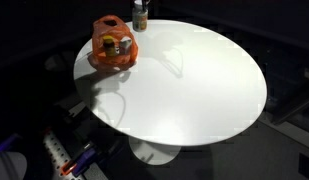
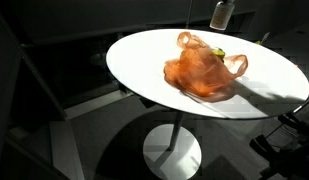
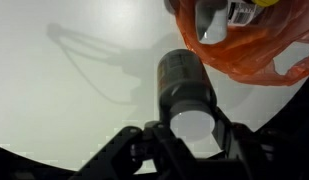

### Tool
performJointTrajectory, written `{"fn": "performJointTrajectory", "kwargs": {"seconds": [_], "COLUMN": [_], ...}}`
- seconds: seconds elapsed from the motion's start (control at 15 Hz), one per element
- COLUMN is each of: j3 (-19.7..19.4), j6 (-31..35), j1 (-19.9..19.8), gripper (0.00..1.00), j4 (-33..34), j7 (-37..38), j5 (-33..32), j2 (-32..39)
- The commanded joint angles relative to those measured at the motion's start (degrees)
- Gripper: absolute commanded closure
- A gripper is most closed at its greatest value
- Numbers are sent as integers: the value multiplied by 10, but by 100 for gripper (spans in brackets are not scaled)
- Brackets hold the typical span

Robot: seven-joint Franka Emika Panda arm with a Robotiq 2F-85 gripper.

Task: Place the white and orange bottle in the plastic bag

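An orange plastic bag (image 1: 115, 52) lies on the round white table (image 1: 194, 90); it also shows in an exterior view (image 2: 202, 72) and at the top right of the wrist view (image 3: 256, 50). Bottles sit inside it, one of them white with a yellow-orange part (image 3: 216, 18). My gripper (image 3: 194, 128) is shut on a bottle (image 3: 184, 80) with a white cap and a dark label. It holds the bottle (image 1: 141, 16) (image 2: 222, 14) in the air above the table's far edge, just beyond the bag. The fingers are dark and hard to make out in both exterior views.
The table stands on a white pedestal base (image 2: 172, 155). The surroundings are dark. Robot hardware with blue and orange parts (image 1: 69, 160) sits below the table's near edge. Most of the tabletop beside the bag is bare.
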Motion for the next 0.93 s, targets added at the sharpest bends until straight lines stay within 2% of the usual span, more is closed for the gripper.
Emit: {"fn": "performJointTrajectory", "kwargs": {"seconds": [0.0,0.07,0.47,0.53,0.87], "j3": [-8,-9,-9,-9,4], "j6": [-7,-10,-9,-9,3], "j1": [7,7,9,9,31], "gripper": [81,56,56,81,81], "j4": [1,1,1,1,3], "j7": [2,1,1,1,-8], "j5": [-2,-2,-2,-2,11], "j2": [-2,-2,2,2,-3]}}
